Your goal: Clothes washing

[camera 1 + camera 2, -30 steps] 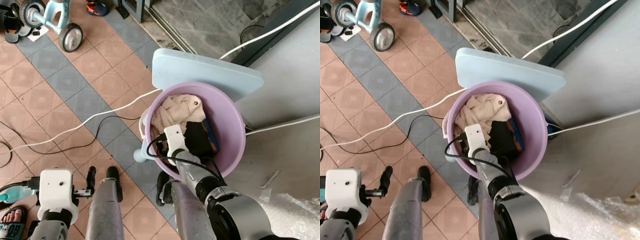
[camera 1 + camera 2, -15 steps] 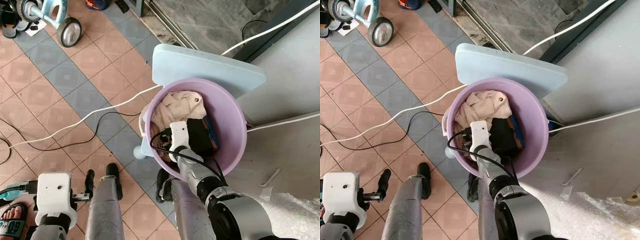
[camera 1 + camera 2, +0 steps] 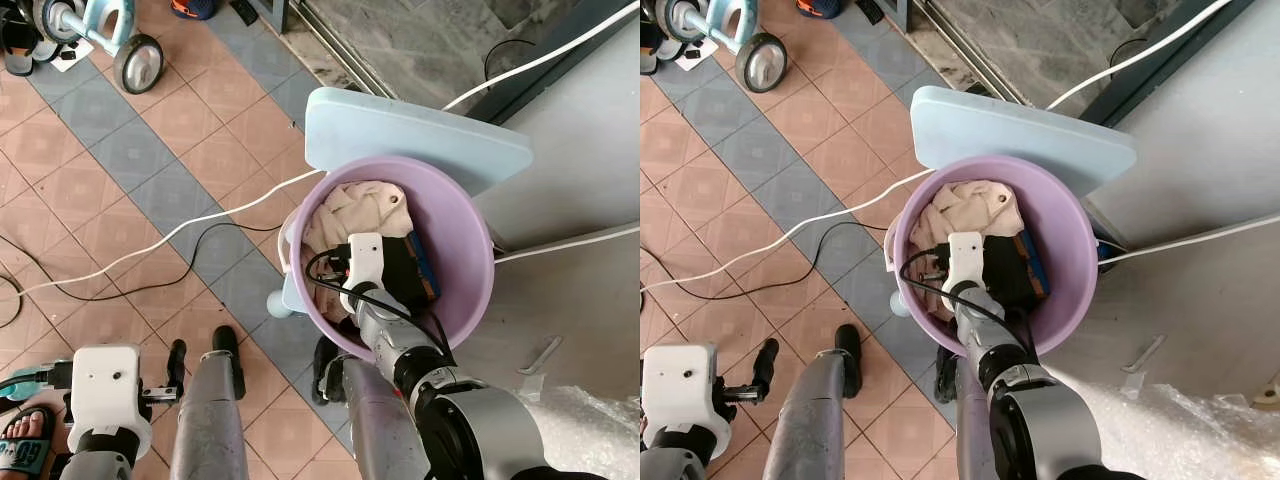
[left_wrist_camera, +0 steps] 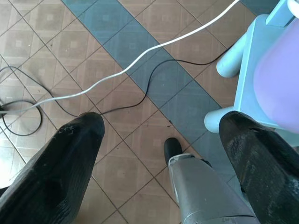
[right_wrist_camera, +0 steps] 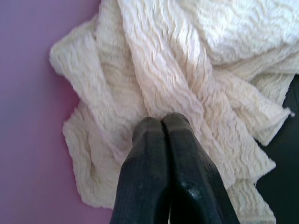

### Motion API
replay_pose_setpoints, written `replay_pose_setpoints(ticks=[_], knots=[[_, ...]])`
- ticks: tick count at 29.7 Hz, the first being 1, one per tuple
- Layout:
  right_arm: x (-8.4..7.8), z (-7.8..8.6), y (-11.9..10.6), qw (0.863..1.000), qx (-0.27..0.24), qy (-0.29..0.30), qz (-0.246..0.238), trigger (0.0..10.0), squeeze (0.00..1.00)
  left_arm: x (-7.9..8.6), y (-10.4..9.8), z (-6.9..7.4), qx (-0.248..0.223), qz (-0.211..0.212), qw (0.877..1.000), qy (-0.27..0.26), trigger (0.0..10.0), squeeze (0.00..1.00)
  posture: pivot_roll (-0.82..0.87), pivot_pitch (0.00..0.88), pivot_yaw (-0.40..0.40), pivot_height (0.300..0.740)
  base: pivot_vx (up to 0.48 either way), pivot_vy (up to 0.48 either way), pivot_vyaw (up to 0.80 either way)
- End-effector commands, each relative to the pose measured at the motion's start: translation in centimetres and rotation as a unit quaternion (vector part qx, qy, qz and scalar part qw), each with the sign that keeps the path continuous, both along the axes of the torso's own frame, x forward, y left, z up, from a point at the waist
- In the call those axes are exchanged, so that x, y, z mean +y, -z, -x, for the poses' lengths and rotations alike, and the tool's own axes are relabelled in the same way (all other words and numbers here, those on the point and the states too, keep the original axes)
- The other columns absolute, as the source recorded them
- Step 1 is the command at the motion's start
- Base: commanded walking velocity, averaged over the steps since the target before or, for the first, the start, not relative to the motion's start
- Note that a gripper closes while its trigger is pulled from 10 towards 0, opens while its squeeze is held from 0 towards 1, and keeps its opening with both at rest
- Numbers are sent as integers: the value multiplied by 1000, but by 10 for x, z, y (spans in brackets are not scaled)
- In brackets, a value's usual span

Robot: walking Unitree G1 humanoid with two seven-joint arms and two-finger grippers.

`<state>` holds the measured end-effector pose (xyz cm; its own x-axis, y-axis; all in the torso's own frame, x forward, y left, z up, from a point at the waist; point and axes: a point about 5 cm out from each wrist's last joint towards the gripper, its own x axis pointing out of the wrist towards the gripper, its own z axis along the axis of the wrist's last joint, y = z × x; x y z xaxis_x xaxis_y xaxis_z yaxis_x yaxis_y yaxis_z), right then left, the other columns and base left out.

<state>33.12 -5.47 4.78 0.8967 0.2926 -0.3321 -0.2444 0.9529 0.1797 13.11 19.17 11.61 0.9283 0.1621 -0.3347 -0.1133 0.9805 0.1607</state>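
A purple basin stands on a light blue plastic stool. Inside it lie a cream crinkled garment, a black garment and something blue. My right arm reaches down into the basin, its white wrist housing over the clothes. In the right wrist view my right gripper is shut, tips just over the cream garment, with no cloth seen between the fingers. My left gripper hangs open over the tiled floor beside my leg.
A white cable and a black cable run across the tiled floor left of the stool. A child's wheeled toy stands far left. A foot in a sandal is at the lower left. Bubble wrap lies lower right.
My right arm has pushed further forward into the basin, toward the cream garment. The camera has shifted slightly. The left arm stays low at my side.
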Motion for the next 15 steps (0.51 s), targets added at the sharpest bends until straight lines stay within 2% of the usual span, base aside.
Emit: replay_pose_setpoints(ticks=[1, 6, 7, 8, 9, 11, 12, 15], knots=[[26, 7, -1, 999, 9, -18, -30, 0, 0, 3, 6, 5, 20, -5, 1000, -8, 10000, 0, 305, 490, -142, 740, 0, 0, 0], [19, -7, -18, 999, -23, -18, -25, 0, 0, 5, 12, -15, 4, -12, 1000, -7, 10000, 0, 277, 413, -143, 740, 0, 0, 0], [17, -12, -24, 999, -36, -24, -32, 4118, 667, 4, 11, -22, -7, -12, 1000, -5, 10000, 0, 268, 381, -142, 740, 0, 0, 0], [14, -15, -28, 998, -49, -27, -38, 9333, 1000, 4, 10, -27, -17, -12, 1000, -4, 10000, 0, 268, 381, -142, 740, 0, 0, 0], [8, -21, -37, 996, -77, -35, -25, 10000, 1000, 2, 7, -39, -38, -12, 999, -3, 10000, 0, 253, 337, -142, 740, 0, 0, 0], [7, -22, -40, 996, -84, -38, -19, 10000, 1000, 2, 7, -42, -43, -12, 999, -3, 10000, 0, 253, 337, -142, 740, 0, 0, 0], [-1, -26, -45, 994, -97, -36, -20, 10000, 1000, 0, 9, -55, -52, -10, 999, 0, 10000, 0, 225, 282, -138, 740, 0, 0, 0], [-9, -30, -49, 993, -105, -34, -29, 10000, 1000, -3, 17, -76, -58, 1, 998, 0, 10000, 0, 206, 230, -132, 740, 0, 0, 0]])
